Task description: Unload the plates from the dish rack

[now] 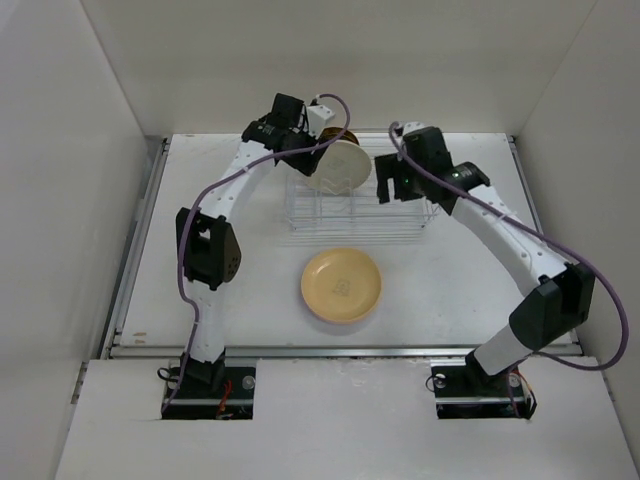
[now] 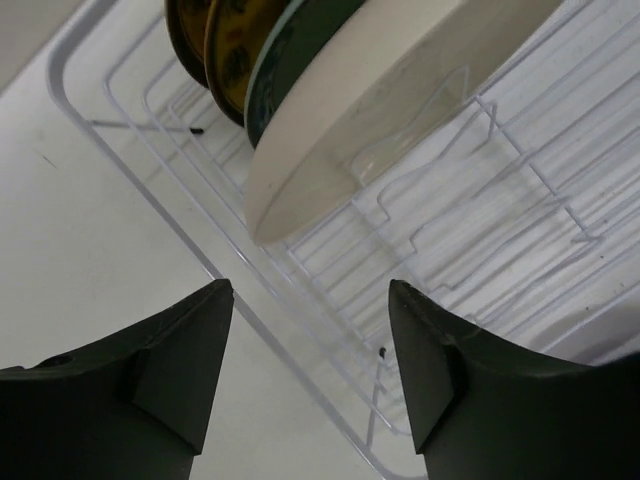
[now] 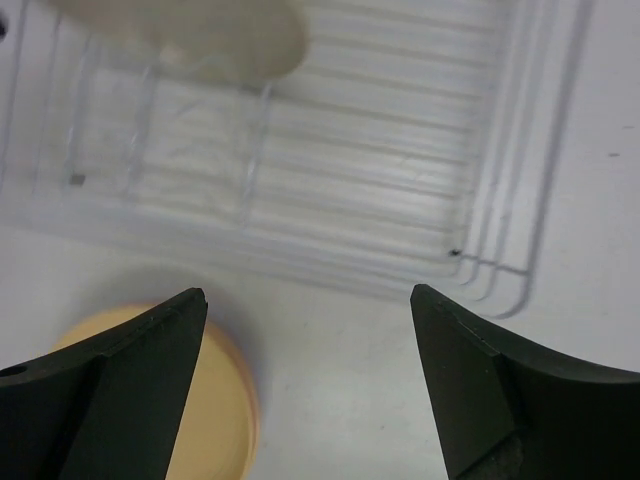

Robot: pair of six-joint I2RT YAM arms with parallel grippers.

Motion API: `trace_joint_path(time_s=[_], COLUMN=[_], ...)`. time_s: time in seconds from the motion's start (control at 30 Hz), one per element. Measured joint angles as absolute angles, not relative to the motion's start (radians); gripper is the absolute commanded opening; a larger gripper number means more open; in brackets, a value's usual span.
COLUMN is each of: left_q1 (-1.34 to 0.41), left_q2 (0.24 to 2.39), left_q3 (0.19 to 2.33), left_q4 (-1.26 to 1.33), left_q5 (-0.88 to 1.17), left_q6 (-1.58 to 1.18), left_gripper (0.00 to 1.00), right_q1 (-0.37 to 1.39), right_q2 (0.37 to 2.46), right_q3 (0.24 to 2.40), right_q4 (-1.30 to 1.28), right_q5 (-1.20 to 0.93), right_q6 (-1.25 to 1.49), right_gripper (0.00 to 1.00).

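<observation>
The left hand [image 2: 308, 290] is spread wide and holds nothing; it hovers above the cream plate [image 2: 400, 90] at the left end of the dish rack [image 1: 360, 215]. This plate stands on edge in the divider slots. A dark blue-grey plate [image 2: 290, 50] and a brown-and-yellow patterned plate [image 2: 225, 50] stand just behind it. The right hand [image 3: 308, 295] is also wide and empty, over the rack's near right part. A yellow-orange plate [image 1: 341, 285] lies flat on the white desk [image 1: 450, 290], near the rack. Plain white walls [image 1: 300, 60] enclose the desk.
</observation>
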State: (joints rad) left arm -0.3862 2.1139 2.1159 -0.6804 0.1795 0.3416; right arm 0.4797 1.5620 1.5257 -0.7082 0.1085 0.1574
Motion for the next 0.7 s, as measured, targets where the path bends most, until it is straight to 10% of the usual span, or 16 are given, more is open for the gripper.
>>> trace_joint_path(time_s=[0.17, 0.5, 0.7], left_q1=[-0.395, -0.393, -0.391], left_q2=[2.161, 2.263, 2.264], left_q3=[2.139, 2.146, 2.187], left_q4=[-0.563, -0.506, -0.529], left_q5=[0.121, 0.088, 0.061], left_q6=[0.363, 0.373, 0.392], left_gripper=[0.65, 0.04, 0.0], right_q1=[0.331, 0.147, 0.125], right_q2=[1.634, 1.81, 1.876], right_q3=[1.644, 1.668, 1.631], right_q4=[-0.664, -0.604, -0.557], right_q5=[0.245, 0.259, 0.231], right_q6=[0.238, 0.301, 0.306], right_gripper=[0.89, 0.89, 0.87])
